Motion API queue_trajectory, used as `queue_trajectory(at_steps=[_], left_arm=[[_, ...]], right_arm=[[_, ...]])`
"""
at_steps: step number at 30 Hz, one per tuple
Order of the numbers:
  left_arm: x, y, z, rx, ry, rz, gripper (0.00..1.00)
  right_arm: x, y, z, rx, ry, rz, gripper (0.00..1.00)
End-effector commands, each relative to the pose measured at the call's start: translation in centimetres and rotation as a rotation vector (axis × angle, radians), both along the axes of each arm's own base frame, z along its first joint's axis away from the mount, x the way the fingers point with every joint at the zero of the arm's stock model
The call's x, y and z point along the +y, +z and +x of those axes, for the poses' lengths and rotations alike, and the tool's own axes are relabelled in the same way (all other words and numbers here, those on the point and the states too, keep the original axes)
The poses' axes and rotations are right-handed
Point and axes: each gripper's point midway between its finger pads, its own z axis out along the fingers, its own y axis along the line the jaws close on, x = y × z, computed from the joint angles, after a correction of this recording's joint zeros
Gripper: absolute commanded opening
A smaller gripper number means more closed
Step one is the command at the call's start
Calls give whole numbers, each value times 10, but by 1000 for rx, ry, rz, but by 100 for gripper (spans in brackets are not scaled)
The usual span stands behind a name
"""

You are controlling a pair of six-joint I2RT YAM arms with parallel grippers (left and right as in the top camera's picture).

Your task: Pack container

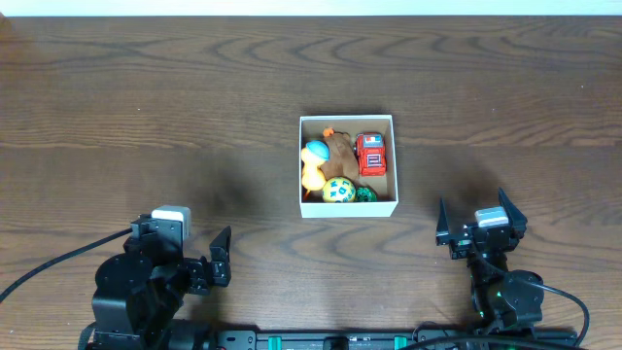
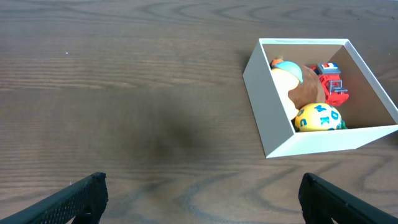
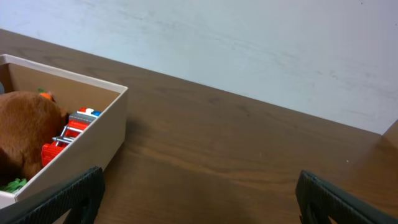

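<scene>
The container (image 1: 348, 208) is a small square box with white walls and a tan inside, at the table's middle. It also shows in the left wrist view (image 2: 273, 106) and the right wrist view (image 3: 87, 149). Inside lie a red toy truck (image 1: 370, 155), a brown plush toy (image 1: 340, 148), a blue and yellow toy (image 1: 314, 160), a yellow ball with letters (image 1: 338, 190) and a green piece (image 1: 365, 193). My left gripper (image 1: 222, 258) is open and empty, near the front edge left of the box. My right gripper (image 1: 478, 220) is open and empty, front right of the box.
The dark wooden table (image 1: 146, 117) runs all round the box. A pale wall (image 3: 249, 43) rises behind the table's far edge in the right wrist view. A black cable (image 1: 49, 267) trails from the left arm's wrist.
</scene>
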Motion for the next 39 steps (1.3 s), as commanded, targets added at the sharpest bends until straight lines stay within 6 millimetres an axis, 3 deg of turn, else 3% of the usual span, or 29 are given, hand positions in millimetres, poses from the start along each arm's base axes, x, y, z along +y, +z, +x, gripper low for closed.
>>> queue_trajectory(at_steps=[1, 8, 12, 16, 22, 28, 34, 39], left_arm=[[0, -1, 0, 3, 3, -2, 98], [2, -12, -3, 37, 7, 14, 98], [12, -45, 2, 82, 67, 17, 98], [20, -65, 23, -63, 110, 8, 98], [22, -61, 55, -371, 76, 93, 98], [22, -52, 68, -586, 34, 239, 98], [21, -77, 67, -513, 21, 242, 98], [21, -84, 66, -486, 19, 225, 98]], right_arm=[[-4, -1, 0, -1, -13, -9, 99], [-4, -1, 0, -1, -13, -9, 99], [-4, -1, 0, -1, -13, -9, 99], [-4, -1, 0, -1, -13, -9, 99], [-4, -1, 0, -1, -13, -9, 99], [-4, -1, 0, -1, -13, -9, 99], [-4, -1, 0, -1, -13, -9, 99], [-4, -1, 0, -1, -13, -9, 99]])
